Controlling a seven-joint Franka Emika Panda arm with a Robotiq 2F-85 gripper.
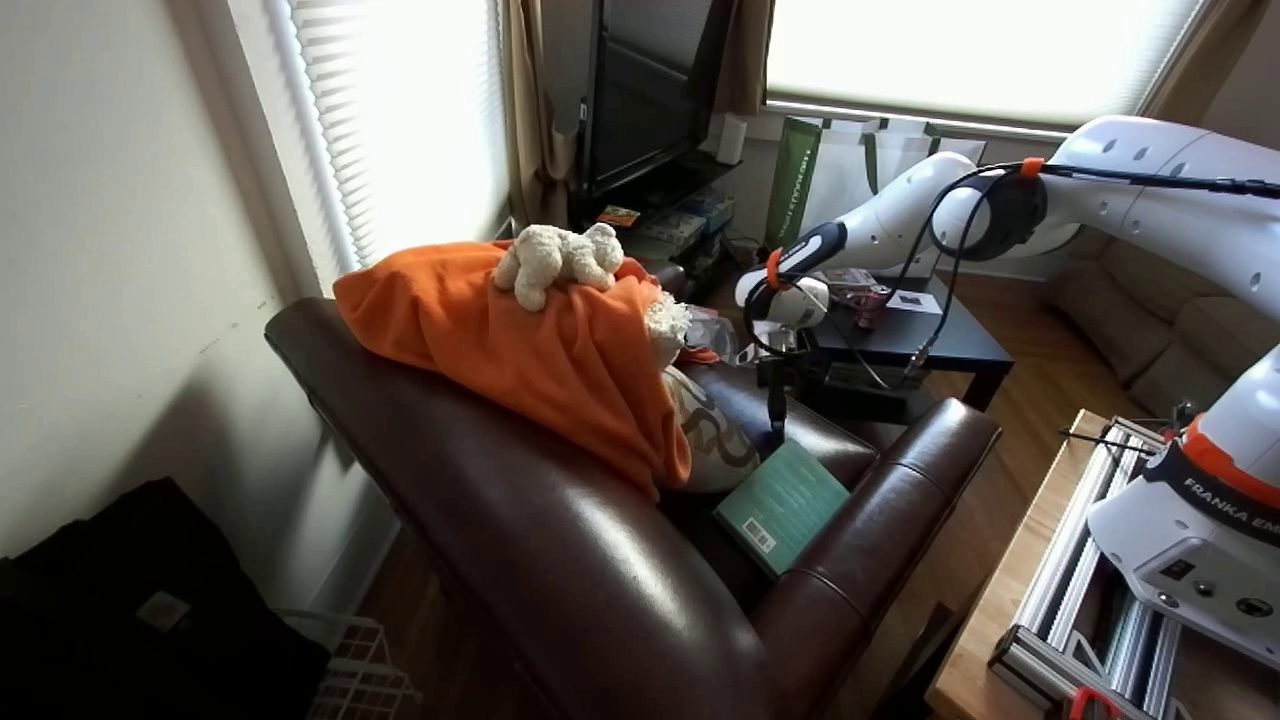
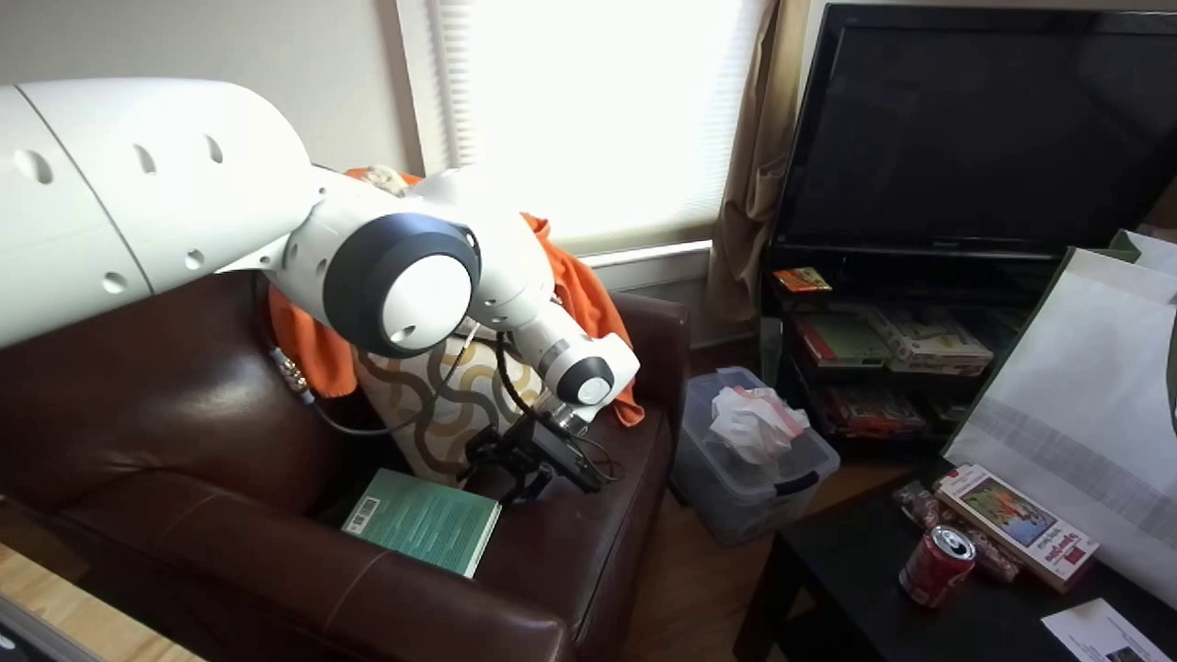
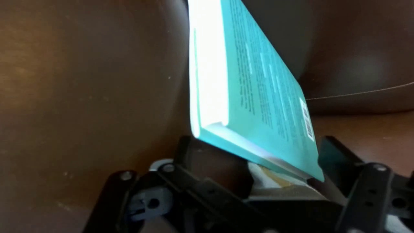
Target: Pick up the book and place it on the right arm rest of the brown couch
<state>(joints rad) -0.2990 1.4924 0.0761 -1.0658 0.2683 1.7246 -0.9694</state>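
The teal-green book point(image 1: 785, 505) lies on the seat of the brown couch point(image 1: 590, 560), close against the inner side of the right arm rest point(image 1: 890, 520). Its barcode side faces up in both exterior views, and its page edges show in an exterior view at the book point(image 2: 423, 519). My gripper point(image 2: 492, 478) hangs low over the seat at the book's end away from the barcode. In the wrist view the gripper point(image 3: 258, 157) is wide open, with the end of the book point(image 3: 265, 97) showing across the gap between the fingers. Nothing is gripped; whether a finger touches the book I cannot tell.
A patterned cushion point(image 2: 441, 400) leans right behind the gripper and book. An orange blanket point(image 1: 520, 350) with a white plush toy point(image 1: 555, 262) covers the couch back. A black table point(image 1: 930, 335) and a plastic tub point(image 2: 754, 487) stand beyond the couch.
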